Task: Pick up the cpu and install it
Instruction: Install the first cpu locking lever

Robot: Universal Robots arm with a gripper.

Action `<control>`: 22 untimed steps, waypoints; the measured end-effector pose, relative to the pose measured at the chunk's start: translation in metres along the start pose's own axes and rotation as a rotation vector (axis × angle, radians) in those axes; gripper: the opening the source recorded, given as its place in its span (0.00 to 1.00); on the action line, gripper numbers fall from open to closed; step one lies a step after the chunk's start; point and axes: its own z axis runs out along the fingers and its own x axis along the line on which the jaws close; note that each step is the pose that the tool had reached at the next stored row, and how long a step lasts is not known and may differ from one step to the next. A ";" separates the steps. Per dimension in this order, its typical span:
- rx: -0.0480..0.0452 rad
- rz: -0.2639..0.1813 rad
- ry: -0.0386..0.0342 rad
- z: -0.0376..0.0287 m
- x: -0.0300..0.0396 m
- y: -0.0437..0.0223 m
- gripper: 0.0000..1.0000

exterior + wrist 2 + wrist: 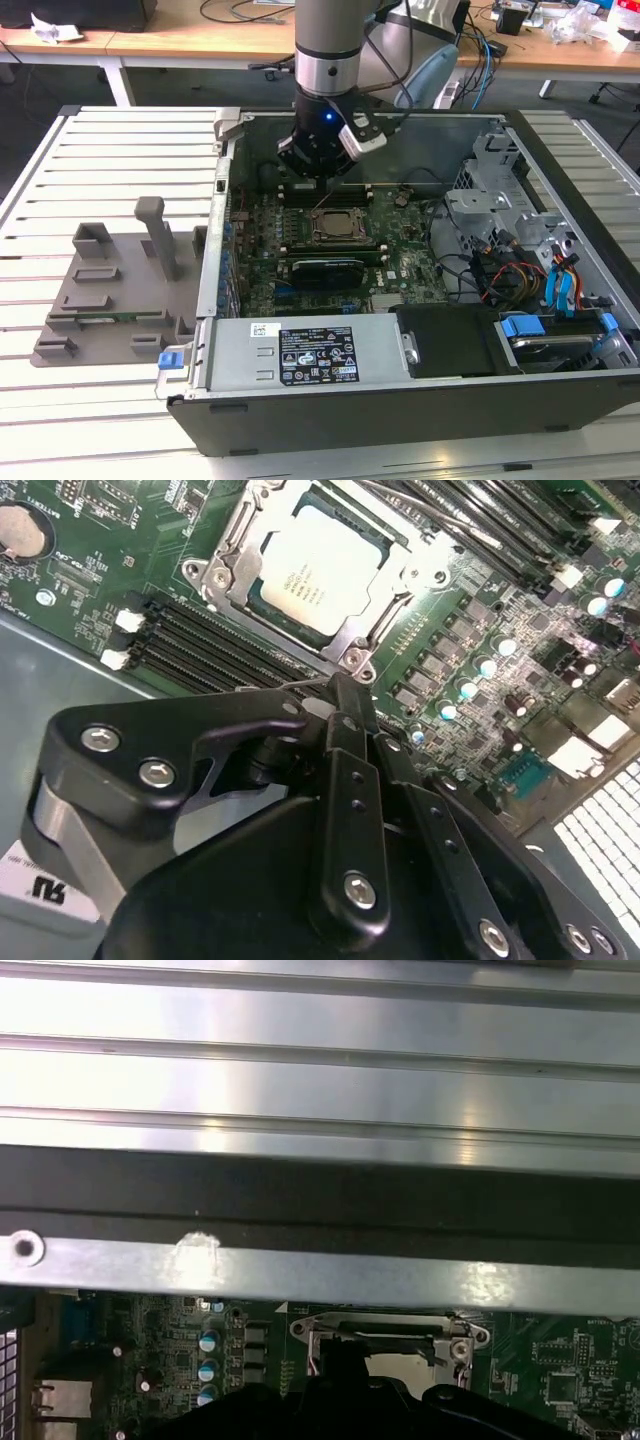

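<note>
One cpu [322, 565] is sitting flat in the socket [318, 575], just beyond the end effector [345, 705], whose fingers are pressed together, pinching nothing, hovering over the motherboard [400, 255].

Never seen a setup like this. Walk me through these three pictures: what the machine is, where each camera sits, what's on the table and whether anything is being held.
The machine is a single robot arm with a gripper at its tip. The exterior view comes from a camera standing off the arm; both wrist views come from cameras riding near the arm's wrist, so the black gripper body fills their foreground.

On the slatted metal table lies an open computer case with its green motherboard exposed. Toward the exterior view's left of the case sits a grey plastic fixture plate with raised blocks.

The cpu, a flat square with a pale metal top, already sits inside the socket frame on the motherboard. The gripper hangs just above the socket's edge. In the second wrist view its fingers look closed together, with nothing between them.
</note>
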 end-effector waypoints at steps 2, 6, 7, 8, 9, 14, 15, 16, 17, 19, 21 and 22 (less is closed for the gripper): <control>0.0001 0.000 0.0001 0.0044 0.0000 0.0014 0.11; 0.0000 -0.004 0.0000 0.0099 -0.0002 0.0085 0.11; 0.0000 -0.014 -0.0002 0.0117 -0.0011 0.0090 0.11; 0.0000 -0.018 -0.0001 0.0127 -0.0030 0.0093 0.11; -0.0001 -0.020 -0.0001 0.0134 -0.0044 0.0093 0.11; -0.0002 -0.022 0.0015 0.0212 -0.0154 0.0089 0.11; -0.0002 -0.022 0.0020 0.0234 -0.0178 0.0088 0.11; -0.0002 -0.022 0.0020 0.0243 -0.0186 0.0088 0.11; -0.0002 -0.022 0.0023 0.0256 -0.0197 0.0088 0.11; -0.0002 -0.022 0.0024 0.0273 -0.0210 0.0088 0.11; -0.0003 -0.022 0.0025 0.0288 -0.0221 0.0087 0.11; -0.0002 -0.022 0.0027 0.0298 -0.0230 0.0087 0.11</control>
